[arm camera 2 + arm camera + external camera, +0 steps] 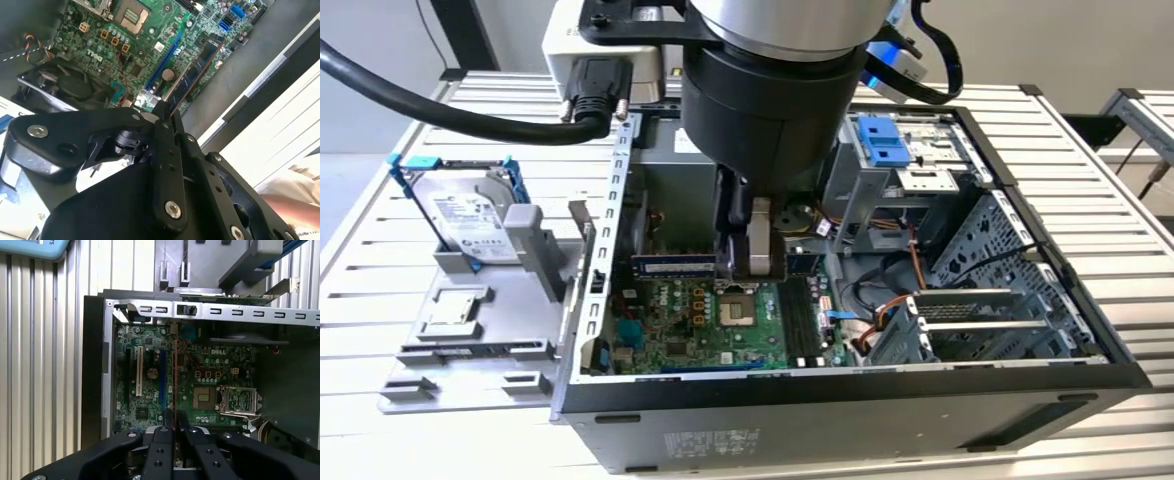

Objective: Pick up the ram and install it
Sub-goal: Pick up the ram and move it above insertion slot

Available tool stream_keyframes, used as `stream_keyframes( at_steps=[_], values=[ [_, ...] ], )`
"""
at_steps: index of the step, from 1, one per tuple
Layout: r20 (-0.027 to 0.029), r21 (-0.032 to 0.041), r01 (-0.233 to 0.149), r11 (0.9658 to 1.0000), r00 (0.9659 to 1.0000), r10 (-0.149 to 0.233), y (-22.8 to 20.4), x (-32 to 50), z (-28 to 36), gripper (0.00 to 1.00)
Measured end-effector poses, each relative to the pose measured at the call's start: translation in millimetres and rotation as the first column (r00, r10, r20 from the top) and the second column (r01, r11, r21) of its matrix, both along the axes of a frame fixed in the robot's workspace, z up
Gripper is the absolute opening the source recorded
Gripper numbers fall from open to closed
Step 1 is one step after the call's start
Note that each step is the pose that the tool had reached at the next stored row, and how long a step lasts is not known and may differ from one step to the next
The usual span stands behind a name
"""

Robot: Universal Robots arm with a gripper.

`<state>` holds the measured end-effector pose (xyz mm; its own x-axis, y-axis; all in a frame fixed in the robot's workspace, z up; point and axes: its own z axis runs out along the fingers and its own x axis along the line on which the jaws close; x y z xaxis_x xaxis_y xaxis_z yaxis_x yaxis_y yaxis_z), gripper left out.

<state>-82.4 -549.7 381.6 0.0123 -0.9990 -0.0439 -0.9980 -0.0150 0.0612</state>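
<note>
My gripper (754, 262) reaches down into the open computer case (854, 400) and is shut on the ram (674, 265), a thin bluish-green stick. In the exterior view the ram sticks out toward the view's left, held a little above the green motherboard (707, 335). In the first wrist view the ram (175, 372) shows edge-on as a thin line running out from the gripper (174, 415), across the motherboard (220, 365). In the second wrist view the ram (197, 67) extends from the gripper (164, 107) to the right of the board's blue slot (165, 55).
A silver hard drive in a blue frame (467, 215) stands on a grey fixture (467, 350) at the exterior view's left, with a small square silver chip (451, 312) in front of it. Case walls, a drive cage (894, 150) and cables (907, 275) crowd the gripper.
</note>
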Motion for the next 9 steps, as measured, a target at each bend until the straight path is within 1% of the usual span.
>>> stream_keyframes(
  at_steps=[5,7,9],
  values=[
    [-0.0007,0.0001,0.0,1.0,1.0,0.0,0.0,1.0,0.0,0.0],
    [-0.0007,0.0001,0.0,1.0,1.0,0.0,0.1,4.6,-0.1,0.0],
    [-0.0007,0.0001,0.0,1.0,1.0,0.0,0.0,10.7,-0.1,0.0]
  ],
)
